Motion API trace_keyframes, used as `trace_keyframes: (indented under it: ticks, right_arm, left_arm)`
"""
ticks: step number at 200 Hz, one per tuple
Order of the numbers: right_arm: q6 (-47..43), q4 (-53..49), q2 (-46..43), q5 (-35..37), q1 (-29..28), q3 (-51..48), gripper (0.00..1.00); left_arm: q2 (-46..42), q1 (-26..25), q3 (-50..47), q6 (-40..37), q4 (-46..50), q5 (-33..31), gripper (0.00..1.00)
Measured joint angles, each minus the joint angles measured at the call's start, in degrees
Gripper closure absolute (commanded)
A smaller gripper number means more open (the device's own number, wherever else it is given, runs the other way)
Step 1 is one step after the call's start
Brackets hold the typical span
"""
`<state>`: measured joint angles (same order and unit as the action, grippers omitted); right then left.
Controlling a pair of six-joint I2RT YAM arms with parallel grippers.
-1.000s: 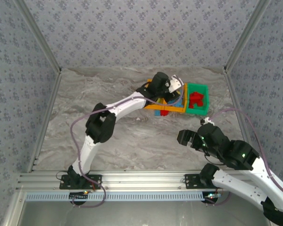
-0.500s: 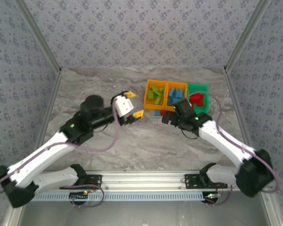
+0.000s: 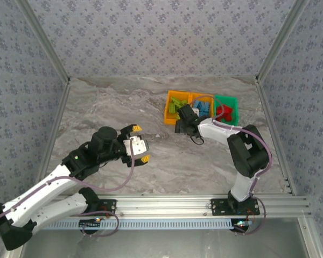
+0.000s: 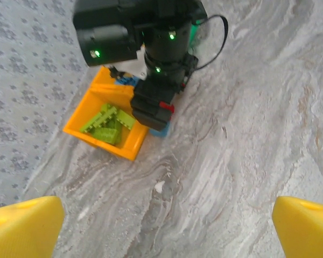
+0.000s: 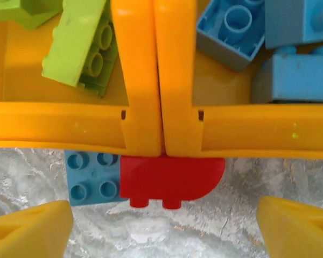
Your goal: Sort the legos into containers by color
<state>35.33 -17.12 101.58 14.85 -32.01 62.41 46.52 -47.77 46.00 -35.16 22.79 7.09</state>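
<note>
Well above the marbled grey surface [image 3: 113,102], left of centre: the left end effector [image 3: 140,143], yellow-tipped fingers [image 3: 135,128] spread wide, nothing between them. Aimed toward the bins, well apart from them.

Out at the far right-centre, above the near walls of the two orange bins: the right end effector [image 5: 162,228], fingers [image 5: 29,231] apart and empty.

Three bins in a row at the far right, side by side:
- left orange bin [image 3: 167,109], holding lime green legos [image 4: 109,123]
- middle orange bin [image 5: 247,131], touching the first, holding light blue legos [image 5: 296,75]
- green bin [image 3: 226,97] at the right end, holding red legos [image 3: 223,112]

Two loose legos on the surface, tight against the near walls at the seam between the orange bins. To the left, a light blue brick [image 5: 91,176], studs up. Touching it on the right, a red brick [image 5: 172,180] with one rounded corner, two studs showing on its edge away from the bins. Both just beyond the gap between the right fingertips in the right wrist view.
</note>
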Motion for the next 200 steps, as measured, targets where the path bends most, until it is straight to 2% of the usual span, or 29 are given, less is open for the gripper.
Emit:
trace_keyframes:
  ticks: [22,46,74,100,159,200]
  right_arm:
    - [-0.3,0.3,0.4,0.8,0.2,0.0,0.34]
    - [0.1,0.7,1.7,0.8,0.5,0.2,0.36]
    - [0.6,0.7,3.4,0.9,0.7,1.1,0.5]
    - [0.9,0.7,3.8,0.9,0.8,1.7,0.55]
    - [0.8,0.9,3.0,0.9,0.2,0.7,0.58]
    - [1.1,-2.1,-4.0,0.9,-1.8,-4.9,0.58]
  left_arm:
    - [0.2,1.1,-0.5,0.0,0.0,1.3,0.01]
    - [0.2,2.0,-0.5,0.0,-0.2,2.5,0.01]
    - [0.2,2.1,-0.8,0.0,-0.3,2.9,0.01]
    - [0.2,2.2,-1.3,0.0,-0.2,3.4,0.01]
    - [0.6,2.4,-1.3,-0.4,-0.3,3.9,0.01]
    - [0.9,2.5,-1.4,-0.4,-0.3,4.1,0.01]
